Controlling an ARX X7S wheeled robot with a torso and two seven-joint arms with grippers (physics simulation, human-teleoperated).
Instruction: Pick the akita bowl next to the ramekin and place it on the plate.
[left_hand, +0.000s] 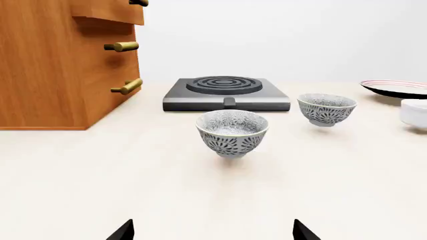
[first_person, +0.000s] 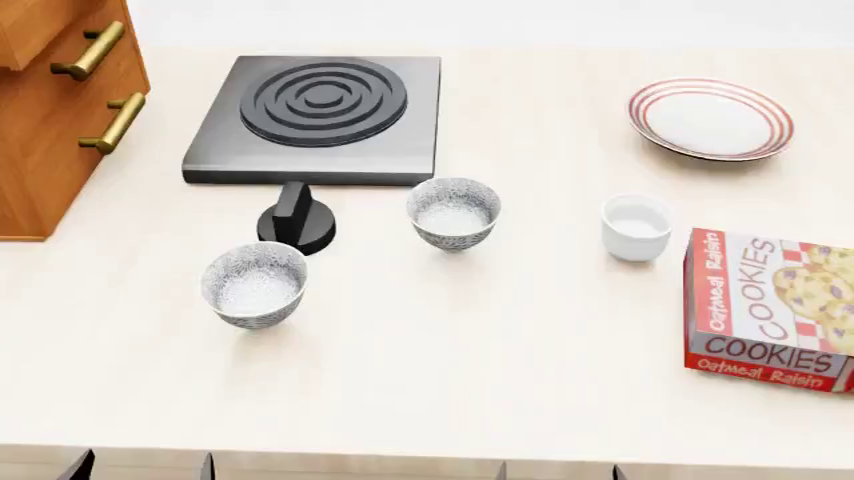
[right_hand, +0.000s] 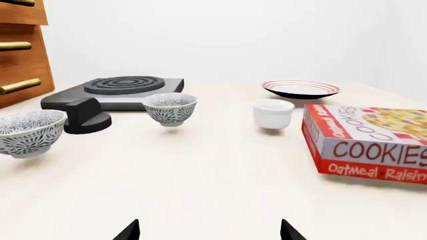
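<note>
The akita bowl (first_person: 454, 212), speckled grey on white, stands upright in the middle of the counter, left of the plain white ramekin (first_person: 635, 227). It also shows in both wrist views (left_hand: 326, 108) (right_hand: 171, 108), with the ramekin (right_hand: 273, 114) beside it. The red-ringed plate (first_person: 711, 119) lies at the back right and appears again in the right wrist view (right_hand: 300, 89). My left gripper (left_hand: 213, 232) and right gripper (right_hand: 209, 231) are both open and hold nothing. They hang at the counter's near edge, well short of the bowl.
A second identical bowl (first_person: 255, 284) stands nearer, at the left. A black knob (first_person: 296, 220) sits in front of the dark stove plate (first_person: 320, 115). A cookies box (first_person: 774, 310) lies at the right, and a wooden drawer cabinet (first_person: 60, 100) stands at the far left.
</note>
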